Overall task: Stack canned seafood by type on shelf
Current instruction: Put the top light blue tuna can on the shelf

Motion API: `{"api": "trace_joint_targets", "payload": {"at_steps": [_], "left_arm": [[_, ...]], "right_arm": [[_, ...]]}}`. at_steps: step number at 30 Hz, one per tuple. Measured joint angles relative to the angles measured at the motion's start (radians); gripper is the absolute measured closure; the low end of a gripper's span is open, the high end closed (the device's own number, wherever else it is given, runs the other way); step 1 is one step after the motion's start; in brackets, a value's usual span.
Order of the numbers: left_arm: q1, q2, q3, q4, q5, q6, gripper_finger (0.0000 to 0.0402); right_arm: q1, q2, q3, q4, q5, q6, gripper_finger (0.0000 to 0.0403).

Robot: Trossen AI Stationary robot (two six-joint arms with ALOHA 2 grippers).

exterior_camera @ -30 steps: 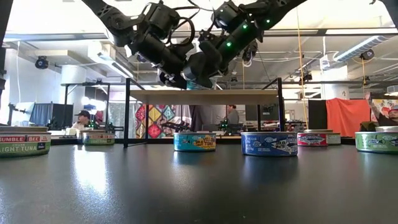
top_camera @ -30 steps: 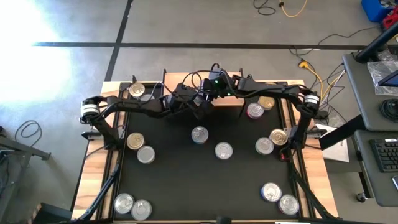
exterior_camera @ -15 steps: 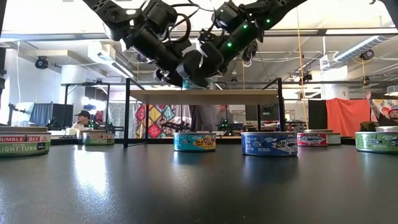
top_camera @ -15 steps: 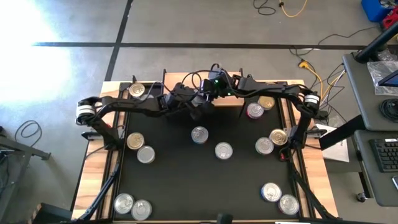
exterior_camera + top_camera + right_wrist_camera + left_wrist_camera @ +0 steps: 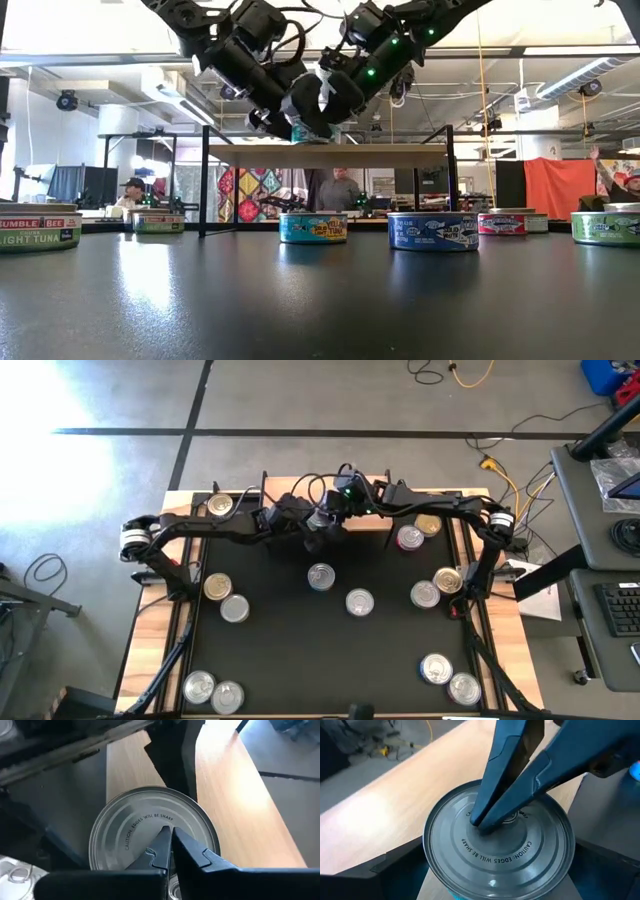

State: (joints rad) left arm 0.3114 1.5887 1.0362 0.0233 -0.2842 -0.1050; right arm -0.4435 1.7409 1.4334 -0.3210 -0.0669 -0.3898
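Note:
A canned seafood tin with a silver lid (image 5: 500, 851) and a teal label (image 5: 303, 133) stands upright on the light-wood shelf (image 5: 400, 155) at the table's far middle. My right gripper (image 5: 170, 836) is shut, with its tips on the lid. My left gripper (image 5: 500, 870) is open, one finger on either side of the tin. I cannot tell whether those fingers touch its wall. Both arms meet over the shelf in the high view, where the left gripper (image 5: 310, 532) and the right gripper (image 5: 326, 518) hide most of the tin. My right gripper presses its shut fingertips (image 5: 487, 820) down on the middle of the lid (image 5: 150, 827), beside the pull-tab rivet. The fingers come slanting down from above. The tin stands upright with its base on the shelf board.
Other tins lie scattered on the black table: two at mid-table (image 5: 320, 576) (image 5: 359, 601), a pair at the left (image 5: 218, 586), several at the right (image 5: 425, 594) and near both front corners (image 5: 199, 685) (image 5: 436, 668). Thin black shelf legs (image 5: 204, 180) stand below the board. People show in the room behind.
My left gripper has tipped up toward level and risen a little beside the tin, its fingers staying wide. The tin has kept its place on the shelf under my right gripper's shut tips.

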Motion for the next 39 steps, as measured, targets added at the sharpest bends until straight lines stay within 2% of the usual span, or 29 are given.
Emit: {"api": "trace_joint_targets", "payload": {"at_steps": [8,17,23,26,28,33,39], "left_arm": [[0.001,0.003,0.130,-0.279,-0.018,0.023,0.0002],[-0.013,-0.014,0.157,-0.320,-0.017,0.053,0.0002],[-0.112,-0.116,0.039,-0.146,-0.045,0.096,0.0002],[-0.167,-0.182,-0.053,-0.017,-0.046,0.135,0.0002],[-0.201,-0.218,-0.120,0.071,-0.046,0.169,0.0002],[-0.276,-0.273,-0.265,0.262,-0.046,0.228,0.0002],[-0.332,-0.307,-0.332,0.292,-0.046,0.220,0.0002]], "right_arm": [[-0.033,0.000,-0.003,-0.030,0.097,-0.100,0.0390],[-0.073,-0.015,-0.003,-0.031,0.074,-0.126,0.0390],[-0.066,-0.117,-0.012,-0.076,0.064,-0.126,0.0390],[-0.065,-0.159,-0.011,-0.057,-0.015,-0.071,0.0390],[-0.065,-0.162,-0.019,-0.053,-0.058,-0.048,0.0390],[-0.064,-0.123,-0.052,-0.079,-0.062,-0.012,0.0390],[-0.064,-0.137,-0.045,-0.235,-0.038,-0.004,0.0390]]}}
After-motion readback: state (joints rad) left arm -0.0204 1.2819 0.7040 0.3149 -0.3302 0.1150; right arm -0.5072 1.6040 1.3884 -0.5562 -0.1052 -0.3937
